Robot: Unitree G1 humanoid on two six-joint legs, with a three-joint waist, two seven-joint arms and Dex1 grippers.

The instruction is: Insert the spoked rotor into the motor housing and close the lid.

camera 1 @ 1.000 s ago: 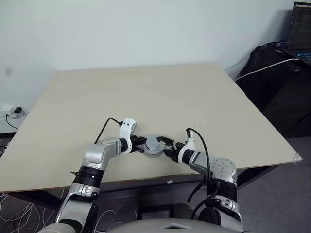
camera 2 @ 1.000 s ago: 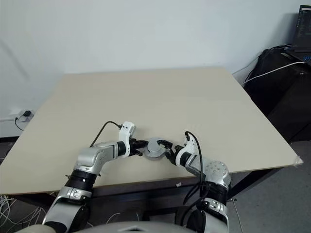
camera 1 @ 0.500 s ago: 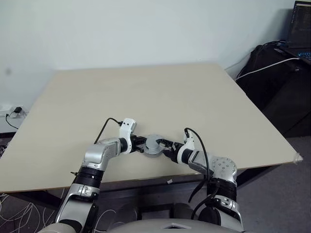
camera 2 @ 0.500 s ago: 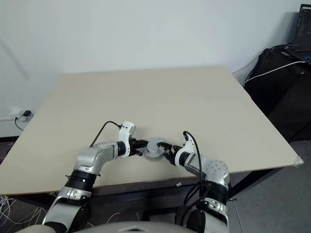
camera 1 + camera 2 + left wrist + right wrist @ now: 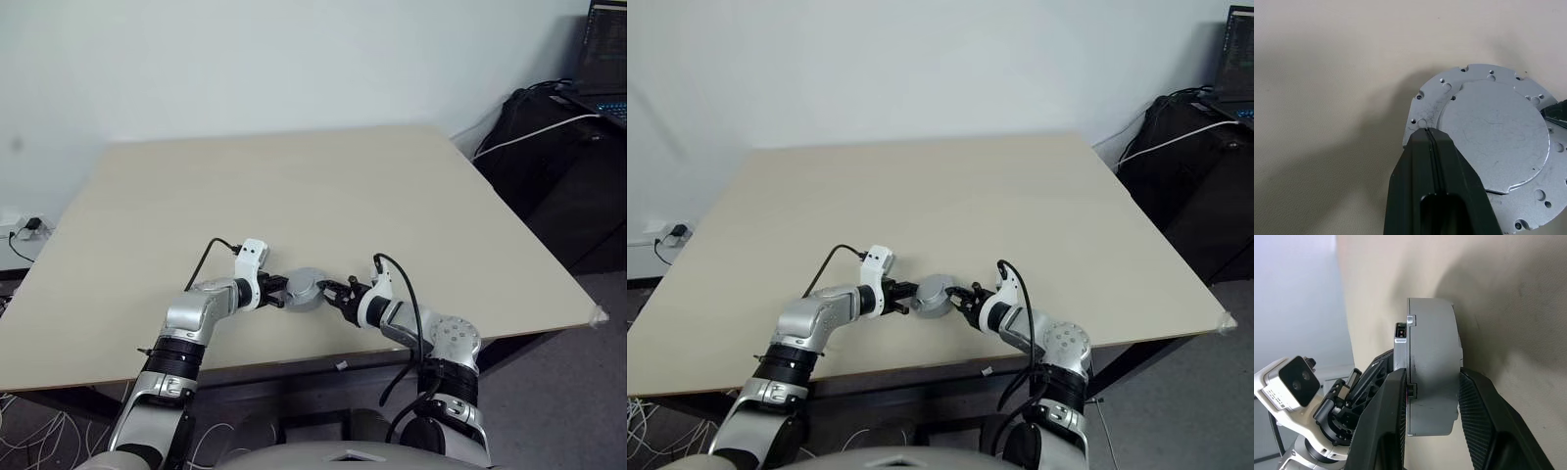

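The motor housing (image 5: 305, 289) is a grey round metal can held just over the table's front part, between my two grippers. Its flat lid (image 5: 1493, 137), with small holes round the rim, faces the left wrist view. The right wrist view shows the can (image 5: 1432, 347) edge-on, with a seam between its two halves. The spoked rotor is hidden. My left gripper (image 5: 1428, 132) is shut, its tips resting on the lid's rim. My right gripper (image 5: 1432, 378) has one finger on each flat side of the can.
The pale wooden table (image 5: 294, 186) stretches away behind the grippers, and its front edge lies close below them. A dark stand with a black bag (image 5: 549, 137), a white cable and a laptop (image 5: 605, 49) stands off the table's right side.
My right gripper's fingers have closed in from wide apart onto the can, and its wrist has rolled a little. The left gripper has stayed shut against the rim.
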